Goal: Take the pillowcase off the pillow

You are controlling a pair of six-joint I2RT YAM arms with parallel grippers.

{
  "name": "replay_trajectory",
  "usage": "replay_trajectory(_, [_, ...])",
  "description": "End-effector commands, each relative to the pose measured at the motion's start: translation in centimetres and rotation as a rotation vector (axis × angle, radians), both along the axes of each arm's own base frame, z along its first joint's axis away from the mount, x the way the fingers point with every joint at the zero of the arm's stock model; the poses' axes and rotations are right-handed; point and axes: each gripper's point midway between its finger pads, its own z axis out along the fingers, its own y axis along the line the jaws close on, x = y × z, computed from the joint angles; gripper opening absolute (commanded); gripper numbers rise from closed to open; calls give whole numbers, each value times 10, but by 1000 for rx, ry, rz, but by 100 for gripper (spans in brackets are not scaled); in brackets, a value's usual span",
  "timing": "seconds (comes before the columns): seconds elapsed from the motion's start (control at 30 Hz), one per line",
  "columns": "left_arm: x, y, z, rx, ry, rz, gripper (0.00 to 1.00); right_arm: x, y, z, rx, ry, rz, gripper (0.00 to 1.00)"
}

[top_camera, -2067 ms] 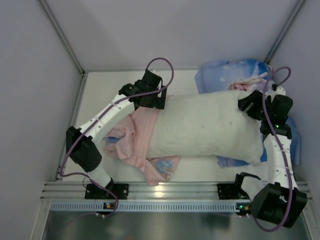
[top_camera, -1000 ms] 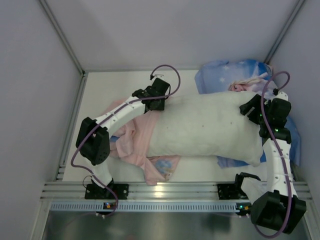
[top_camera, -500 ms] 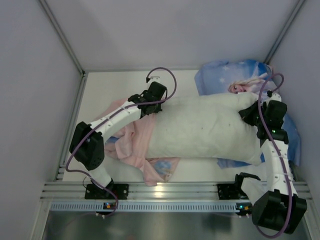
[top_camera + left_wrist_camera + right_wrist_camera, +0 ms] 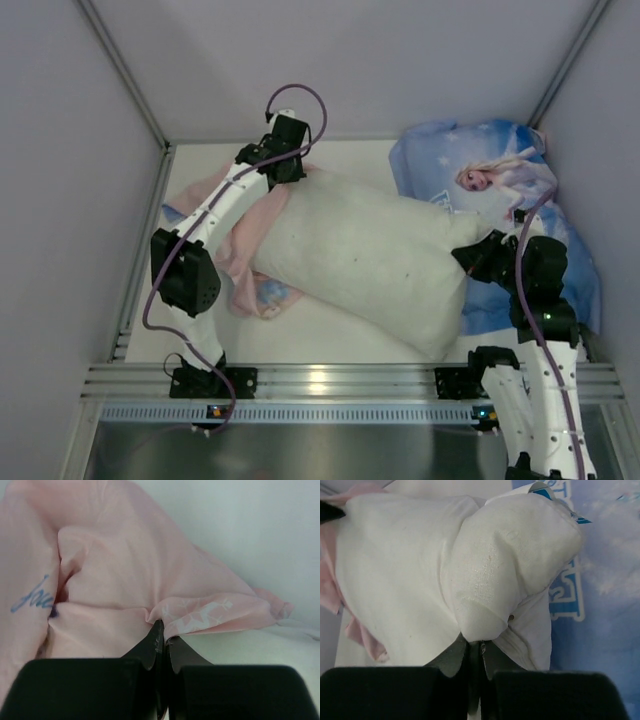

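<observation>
Right gripper (image 4: 475, 647) is clamped shut on a corner fold of the plump plain white pillow (image 4: 410, 580), which stretches away from its tips toward the far left. The thin pale-pink, blue-printed fabric pillowcase (image 4: 240, 265) is bunched at the pillow's far end; can't tell if it covers that end. Beyond it, left gripper (image 4: 161, 635) is pinched shut on the pillowcase hem, right at its tips.

Risks:
- Either thin pinch may slip when the arms pull apart.
- The case may snag on the pillow's bulk.
- The blue Elsa-print cloth (image 4: 480, 170) just behind the right claw may get dragged.
</observation>
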Motion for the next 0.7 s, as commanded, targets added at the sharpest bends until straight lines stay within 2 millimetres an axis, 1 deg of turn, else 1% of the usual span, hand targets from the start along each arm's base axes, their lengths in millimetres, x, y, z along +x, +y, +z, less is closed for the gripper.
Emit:
replay_trajectory(0.0, [27,45,12,-8,-45,134,0,-27,10,3,23,15,34,0])
replay_trajectory(0.1, [30,57,-15,-52,18,172,0,-38,12,14,35,-18,31,0])
replay_trajectory(0.13, [30,60,-26,-59,46,179,0,-43,14,16,43,-24,39,0])
replay_trajectory(0.27, [33,66,-45,-64,78,212,0,-50,19,21,57,-23,60,0])
replay_trajectory(0.43, [39,72,-49,-69,73,237,0,-67,20,34,43,-45,67,0])
replay_trajectory(0.47, [40,76,-52,-68,77,245,0,-71,20,41,37,-62,66,0])
replay_trajectory(0.53, [40,77,-51,-78,77,245,0,-73,20,40,26,-62,73,0])
replay_trajectory(0.57, [39,78,-47,-89,73,239,0,-70,20,34,21,-44,76,0])
replay_trajectory(0.6, [35,74,-51,-108,88,218,0,-67,19,30,4,-37,89,4])
replay_trajectory(0.63, [32,70,-50,-125,88,196,0,-64,24,27,9,-32,126,17])
replay_trajectory(0.67, [26,67,-36,-149,61,167,0,-57,27,14,22,20,155,49])
